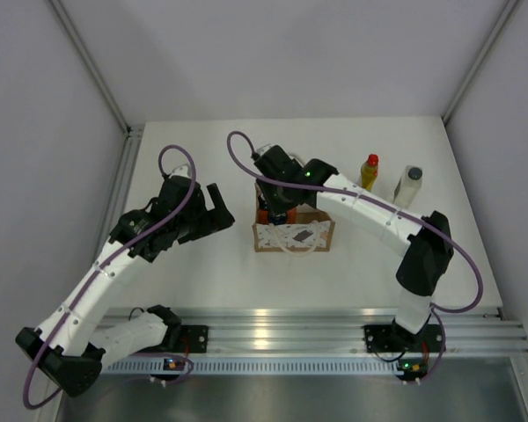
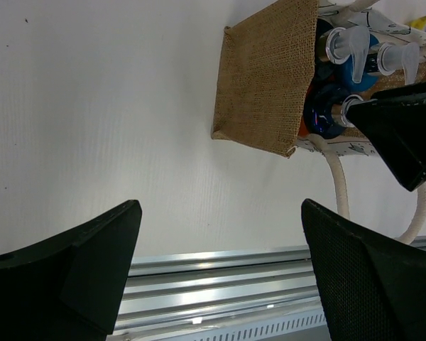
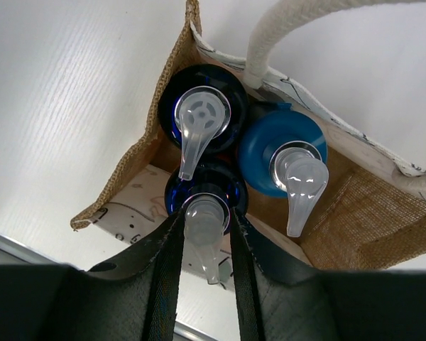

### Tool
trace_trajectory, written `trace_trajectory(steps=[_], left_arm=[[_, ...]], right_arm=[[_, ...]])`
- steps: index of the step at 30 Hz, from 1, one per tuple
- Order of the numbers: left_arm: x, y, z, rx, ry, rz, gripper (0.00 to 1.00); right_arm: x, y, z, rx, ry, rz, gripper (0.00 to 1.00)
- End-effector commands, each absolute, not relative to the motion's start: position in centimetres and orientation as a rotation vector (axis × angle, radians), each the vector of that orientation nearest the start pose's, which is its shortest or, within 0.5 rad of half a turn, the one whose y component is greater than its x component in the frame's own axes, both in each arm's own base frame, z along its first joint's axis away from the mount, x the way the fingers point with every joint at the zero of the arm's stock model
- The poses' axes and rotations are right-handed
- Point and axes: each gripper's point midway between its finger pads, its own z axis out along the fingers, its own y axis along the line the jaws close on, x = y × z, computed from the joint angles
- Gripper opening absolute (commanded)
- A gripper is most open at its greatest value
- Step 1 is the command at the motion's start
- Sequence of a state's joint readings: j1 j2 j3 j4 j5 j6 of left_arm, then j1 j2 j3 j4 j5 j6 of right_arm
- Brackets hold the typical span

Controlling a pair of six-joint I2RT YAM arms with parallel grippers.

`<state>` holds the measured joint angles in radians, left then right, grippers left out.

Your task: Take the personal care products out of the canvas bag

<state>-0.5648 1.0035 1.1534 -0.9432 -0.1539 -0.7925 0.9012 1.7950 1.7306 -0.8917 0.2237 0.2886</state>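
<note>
**Already two bottles out, three upright in the bag**

Broadly, the white table (image 1: pixel 202 290) fills the top view, with an aluminium rail (image 1: pixel 317 327) along its near edge; the left arm (image 1: pixel 97 281) reaches up the left side; the right arm (image 1: pixel 378 215) bends in from the right, and its wrist hides the back of the canvas bag (image 1: pixel 295 236).

The bag sits about mid-table, mouth up, its long side running left to right and its patterned panel facing the rail.

The left gripper (image 2: pixel 220 206) hangs over bare table just left of the bag's burlap end wall, its fingers spread wide and holding nothing; the right gripper (image 3: pixel 206 217) is down in the bag's mouth, its fingers pressed in on the pump neck of the nearest bottle (image 3: pixel 202 195).

Two more blue-capped bottles, the dark-capped bottle (image 3: pixel 199 114) and the lighter-capped bottle (image 3: pixel 280 153), crowd against it at the bag's left end; all three stand with their long axes vertical, touching one another; their clear spouts point much the same way, toward the lower edge of the right wrist view.

The yellow bottle (image 1: pixel 369 171) and the whitish bottle (image 1: pixel 409 185) stand upright near each other at the back right, well apart from the bag; the right arm crosses in front of the yellow one's base.

A cream rope handle (image 3: pixel 284 28) arches over the mouth just beside the caps.
</note>
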Motion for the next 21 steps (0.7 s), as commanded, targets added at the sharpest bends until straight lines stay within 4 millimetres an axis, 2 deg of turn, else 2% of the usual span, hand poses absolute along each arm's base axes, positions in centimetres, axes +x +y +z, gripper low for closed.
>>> trace_trajectory(steps=[1,7,12,13,17,21], left_arm=[[22.6,-14.6,23.9,-0.331,2.338,-0.498,0.98],[22.6,-14.5,23.8,-0.326,2.339,-0.491,0.98],[22.5,-14.5,23.8,-0.327,2.34,-0.49,0.98],[22.5,-14.5,23.8,-0.326,2.34,-0.49,0.98],[22.6,-14.5,23.9,-0.328,2.335,-0.492,0.99],[22.6,-14.5,24.0,-0.326,2.335,-0.491,0.98]], right_arm=[[28.9,33.5,19.7,-0.695,2.395,0.221,0.3],[28.7,33.1,19.1,-0.693,2.41,0.206,0.27],[28.7,32.9,19.1,-0.692,2.411,0.201,0.17],[28.7,32.9,19.1,-0.696,2.409,0.2,0.12],[28.6,33.0,19.9,-0.684,2.398,0.223,0.01],[28.6,32.9,21.3,-0.669,2.373,0.237,0.0]])
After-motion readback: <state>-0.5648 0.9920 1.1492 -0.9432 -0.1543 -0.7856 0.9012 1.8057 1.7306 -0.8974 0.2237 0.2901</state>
